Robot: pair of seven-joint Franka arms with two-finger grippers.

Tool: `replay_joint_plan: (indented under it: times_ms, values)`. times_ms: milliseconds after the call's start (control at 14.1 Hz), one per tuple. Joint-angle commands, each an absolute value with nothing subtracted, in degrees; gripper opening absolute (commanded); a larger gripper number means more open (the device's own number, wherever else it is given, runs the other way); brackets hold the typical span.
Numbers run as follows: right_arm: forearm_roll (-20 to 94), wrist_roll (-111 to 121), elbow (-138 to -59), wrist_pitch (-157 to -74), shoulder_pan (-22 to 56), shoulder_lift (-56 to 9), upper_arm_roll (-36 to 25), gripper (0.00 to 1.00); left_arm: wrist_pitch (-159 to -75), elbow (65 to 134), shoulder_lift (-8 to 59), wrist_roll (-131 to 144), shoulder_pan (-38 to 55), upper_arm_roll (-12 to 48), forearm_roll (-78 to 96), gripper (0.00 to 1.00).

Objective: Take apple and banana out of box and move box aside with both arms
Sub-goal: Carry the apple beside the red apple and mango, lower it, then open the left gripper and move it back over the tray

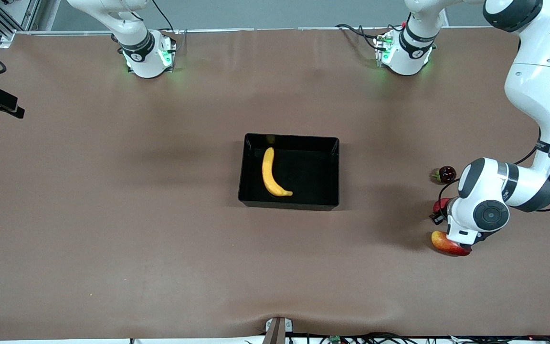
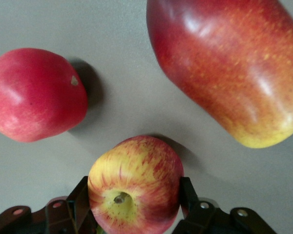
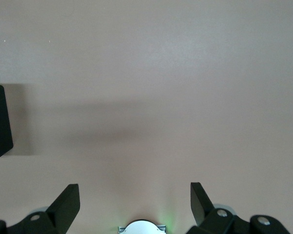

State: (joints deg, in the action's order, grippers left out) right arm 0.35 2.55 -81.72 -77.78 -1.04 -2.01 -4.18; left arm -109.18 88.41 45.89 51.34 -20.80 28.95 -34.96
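Apple (image 2: 135, 185) is out of the box (image 1: 336, 167), gripped between the fingers (image 2: 185, 195) of the left gripper (image 2: 134, 207) low over the table (image 1: 112, 191) at the left arm's end, between a mango (image 2: 229, 68) and another red fruit (image 2: 34, 95). Banana (image 1: 271, 174) lies in the box at table centre; right gripper (image 3: 135, 202) waits with fingers spread over bare table. Judged step: setting the apple down; next calls for release, then the banana. No readable writing seen.
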Motion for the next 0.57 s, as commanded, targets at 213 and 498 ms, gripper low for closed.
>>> replay_joint_plan:
  times_ms: [213, 498]
  values:
    - [0.9, 3.2, -81.7, -77.8, -1.7, -1.8, -3.7, 1.0, -108.8, 91.3, 44.2, 51.5, -21.9, 29.6, -36.3, 1.0]
    - [0.9, 3.2, -81.7, -77.8, -1.8, -1.8, -3.7, 1.0, -103.5, 90.5, 36.9, 50.8, -21.8, 34.3, -34.5, 1.0]
